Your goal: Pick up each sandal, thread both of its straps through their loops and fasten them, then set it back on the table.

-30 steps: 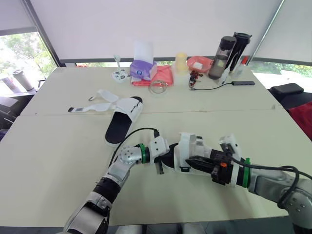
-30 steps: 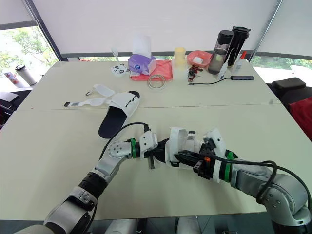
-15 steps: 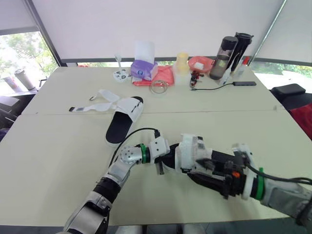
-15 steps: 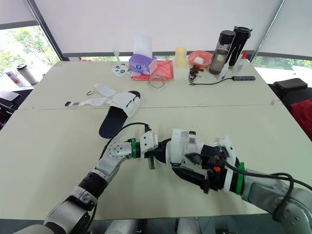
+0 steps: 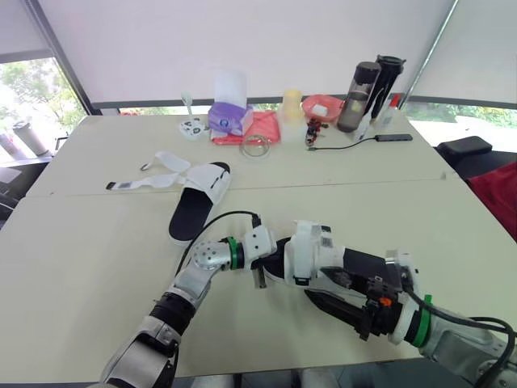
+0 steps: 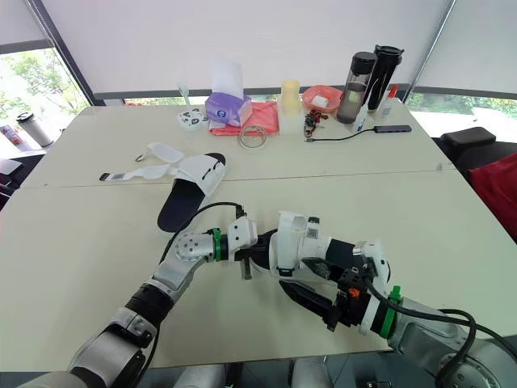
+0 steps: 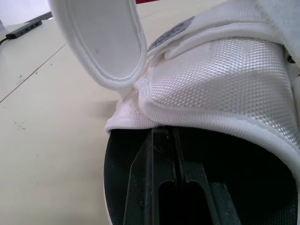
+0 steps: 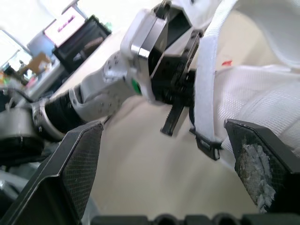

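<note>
A white sandal with a black sole [image 5: 311, 252] lies at the near middle of the table, one white strap [image 7: 101, 42] curling up loose. My left gripper [image 5: 260, 275] is shut, its fingers [image 7: 171, 159] lying over the black insole at the edge of the white upper; I see nothing between them. My right gripper [image 5: 335, 295] hangs just right of and nearer than this sandal, open wide, with its fingers [image 8: 79, 159] either side of a strap end and not touching it. The second sandal [image 5: 196, 198] lies farther left with loose straps [image 5: 153, 172] spread out.
Along the far edge stand a purple tissue box [image 5: 229, 117], a red cloth [image 5: 263, 126], a yellow cup [image 5: 292, 105], a red bowl [image 5: 321, 104] and two dark bottles [image 5: 356, 85]. A cable with a hub [image 5: 393, 137] lies at the far right.
My right gripper has opened, let go of the near sandal's strap and drawn back toward me. The left gripper stays put. The camera has shifted a little.
</note>
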### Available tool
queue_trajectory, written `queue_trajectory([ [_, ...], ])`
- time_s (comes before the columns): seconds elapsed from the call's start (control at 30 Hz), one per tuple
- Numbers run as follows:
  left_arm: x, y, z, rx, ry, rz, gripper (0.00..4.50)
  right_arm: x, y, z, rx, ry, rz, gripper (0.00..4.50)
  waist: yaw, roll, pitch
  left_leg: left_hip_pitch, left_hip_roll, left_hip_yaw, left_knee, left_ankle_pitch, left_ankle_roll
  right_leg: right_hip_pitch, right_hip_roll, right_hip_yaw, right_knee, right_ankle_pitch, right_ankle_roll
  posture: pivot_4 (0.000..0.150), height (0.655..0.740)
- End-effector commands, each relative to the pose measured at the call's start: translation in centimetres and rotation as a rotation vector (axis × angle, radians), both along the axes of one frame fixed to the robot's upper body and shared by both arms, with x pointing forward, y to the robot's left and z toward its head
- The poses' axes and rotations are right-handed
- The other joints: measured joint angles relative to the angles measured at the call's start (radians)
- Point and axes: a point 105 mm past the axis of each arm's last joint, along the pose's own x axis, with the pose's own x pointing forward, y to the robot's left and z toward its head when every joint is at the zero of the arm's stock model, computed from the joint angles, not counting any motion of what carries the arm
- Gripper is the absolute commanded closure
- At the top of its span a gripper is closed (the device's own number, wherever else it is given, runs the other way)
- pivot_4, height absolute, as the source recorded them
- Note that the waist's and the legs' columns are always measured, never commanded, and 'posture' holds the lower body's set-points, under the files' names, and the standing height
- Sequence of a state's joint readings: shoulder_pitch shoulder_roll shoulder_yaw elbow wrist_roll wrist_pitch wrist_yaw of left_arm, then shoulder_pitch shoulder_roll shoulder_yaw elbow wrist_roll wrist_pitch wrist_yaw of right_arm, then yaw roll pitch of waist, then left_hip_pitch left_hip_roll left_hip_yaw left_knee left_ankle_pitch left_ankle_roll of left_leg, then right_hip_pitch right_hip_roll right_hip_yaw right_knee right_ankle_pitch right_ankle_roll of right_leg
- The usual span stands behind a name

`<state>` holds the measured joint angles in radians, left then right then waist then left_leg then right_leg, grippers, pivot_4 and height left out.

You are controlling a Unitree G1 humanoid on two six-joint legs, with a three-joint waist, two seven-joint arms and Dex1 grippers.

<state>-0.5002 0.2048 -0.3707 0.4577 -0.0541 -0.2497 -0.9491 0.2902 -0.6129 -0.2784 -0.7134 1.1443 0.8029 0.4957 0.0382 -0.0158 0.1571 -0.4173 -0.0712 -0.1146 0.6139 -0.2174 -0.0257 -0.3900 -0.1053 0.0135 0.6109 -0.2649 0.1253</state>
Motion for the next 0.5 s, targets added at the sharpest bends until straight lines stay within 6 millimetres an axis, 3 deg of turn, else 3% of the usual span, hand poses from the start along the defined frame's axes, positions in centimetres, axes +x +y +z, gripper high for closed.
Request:
queue_trajectory([
  [0.03,-0.3,1.0,-2.8,0.091,0.088,0.021,4.5,1.2,-0.8,2.7,0.083,-0.075,-0.055,0.08,-0.001,0.001,0.001,-0.001,0.0,0.001,0.0,0.0,0.0,-0.001,0.0,0.001,0.0,0.0,0.0,0.15,0.74],
  [0.17,-0.4,0.8,-2.9,0.088,0.092,0.017,4.5,1.6,0.0,3.1,0.062,-0.085,-0.021,0.08,0.001,0.003,0.001,-0.001,0.0,0.0,0.0,0.002,0.003,-0.002,0.0,0.0,0.0,0.0,0.0,0.15,0.74],
  [0.3,-0.4,0.7,-2.9,0.081,0.094,0.024,4.5,2.1,-0.3,4.6,0.159,-0.084,-0.034,0.08,0.002,0.003,0.001,-0.003,-0.001,0.0,0.0,0.002,0.003,-0.003,0.002,0.0,0.0,0.0,0.0,0.15,0.74],
  [0.5,-0.7,0.8,-3.2,0.082,0.1,0.026,4.5,-2.3,1.1,1.8,0.054,0.127,0.187,0.08,0.002,0.004,0.001,-0.003,-0.001,0.0,0.0,0.002,0.003,-0.003,0.0,0.0,0.0,0.0,0.0,0.15,0.74],
])
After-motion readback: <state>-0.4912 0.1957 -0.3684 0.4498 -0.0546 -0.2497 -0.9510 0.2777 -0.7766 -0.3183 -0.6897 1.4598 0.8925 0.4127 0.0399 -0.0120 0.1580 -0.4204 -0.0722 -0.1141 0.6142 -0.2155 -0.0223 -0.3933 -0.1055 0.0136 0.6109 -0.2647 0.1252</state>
